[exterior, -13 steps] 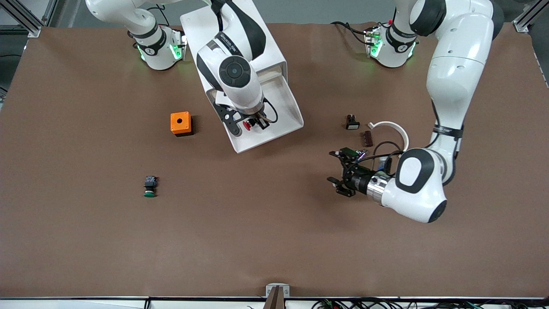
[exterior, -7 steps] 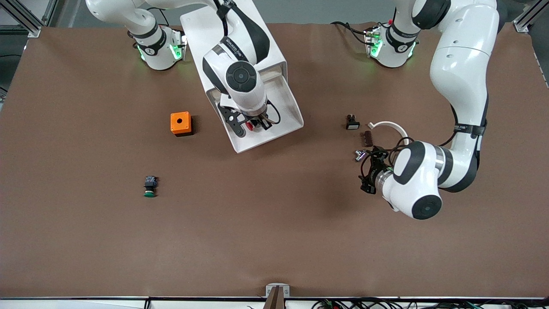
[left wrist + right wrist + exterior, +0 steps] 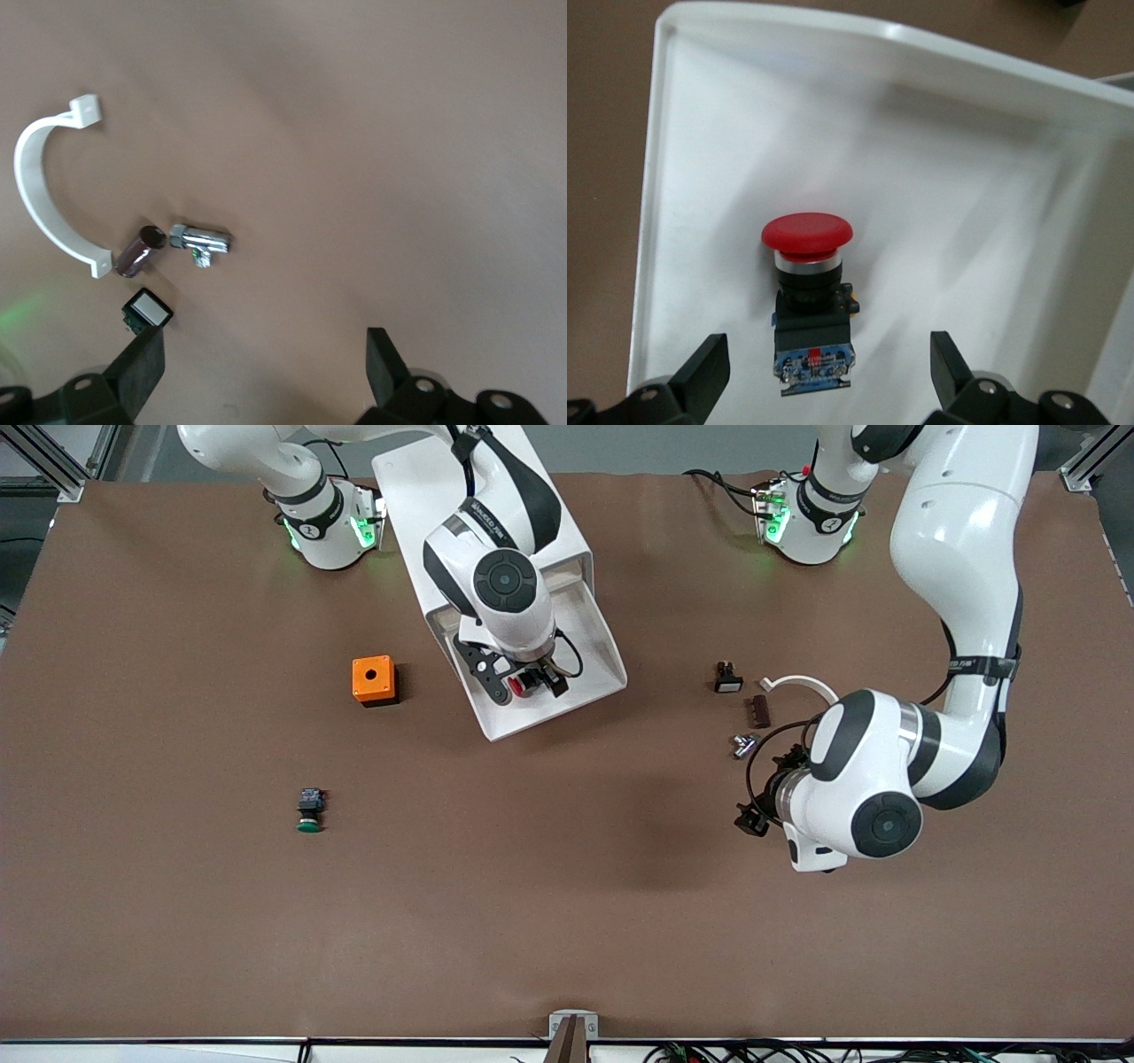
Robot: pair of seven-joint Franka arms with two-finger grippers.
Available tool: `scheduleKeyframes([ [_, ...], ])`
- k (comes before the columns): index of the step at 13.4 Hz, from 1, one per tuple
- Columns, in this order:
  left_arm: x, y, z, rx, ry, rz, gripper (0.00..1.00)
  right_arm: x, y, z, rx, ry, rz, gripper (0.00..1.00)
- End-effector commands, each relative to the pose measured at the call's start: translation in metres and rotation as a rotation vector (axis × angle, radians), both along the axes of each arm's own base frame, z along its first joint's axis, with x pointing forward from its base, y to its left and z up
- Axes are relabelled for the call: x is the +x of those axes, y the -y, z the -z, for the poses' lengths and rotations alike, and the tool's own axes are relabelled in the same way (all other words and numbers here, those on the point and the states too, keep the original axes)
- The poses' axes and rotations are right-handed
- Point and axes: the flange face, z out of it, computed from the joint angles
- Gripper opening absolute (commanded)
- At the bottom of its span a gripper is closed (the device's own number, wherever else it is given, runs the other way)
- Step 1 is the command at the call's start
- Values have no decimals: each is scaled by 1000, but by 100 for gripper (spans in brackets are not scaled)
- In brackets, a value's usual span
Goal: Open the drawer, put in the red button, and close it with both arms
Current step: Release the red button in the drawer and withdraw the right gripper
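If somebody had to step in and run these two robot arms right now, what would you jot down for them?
Right gripper: open, over the pulled-out white drawer, nothing held.
Left gripper: open and empty, over bare table toward the left arm's end, moving and turning beside a few small loose parts.
Red button: lying on the drawer floor between the right gripper's spread fingers, free of them.
Green button and orange box: on the table toward the right arm's end, not part of the job.
Done: drawer open, red button inside.
Left: lift the right gripper clear, then push the drawer shut with both arms.
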Motion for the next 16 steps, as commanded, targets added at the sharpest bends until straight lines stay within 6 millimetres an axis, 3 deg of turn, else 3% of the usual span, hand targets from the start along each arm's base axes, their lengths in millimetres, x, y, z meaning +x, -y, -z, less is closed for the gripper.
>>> scheduleKeyframes([
  [1, -9, 23, -32, -45, 92, 98, 100, 25, 23, -71, -18, -65, -1, 100],
  [4, -26, 61, -37, -118, 145, 207, 100, 54, 93, -150, 40, -94, -152, 100],
  [8, -64, 129, -6, -189, 224, 296, 100, 77, 227, -236, 202, 6, -456, 100],
  [10, -89, 167, 8, -185, 227, 371, 100, 84, 291, -254, 245, 60, -595, 100],
  [12, -114, 201, 15, -172, 223, 447, 100, 88, 342, -263, 254, 94, -704, 100],
  [14, -140, 233, 24, -175, 205, 504, 100, 83, 376, -266, 234, 110, -784, 100],
  [16, -160, 253, 31, -174, 193, 541, 100, 75, 396, -266, 194, 144, -845, 100],
])
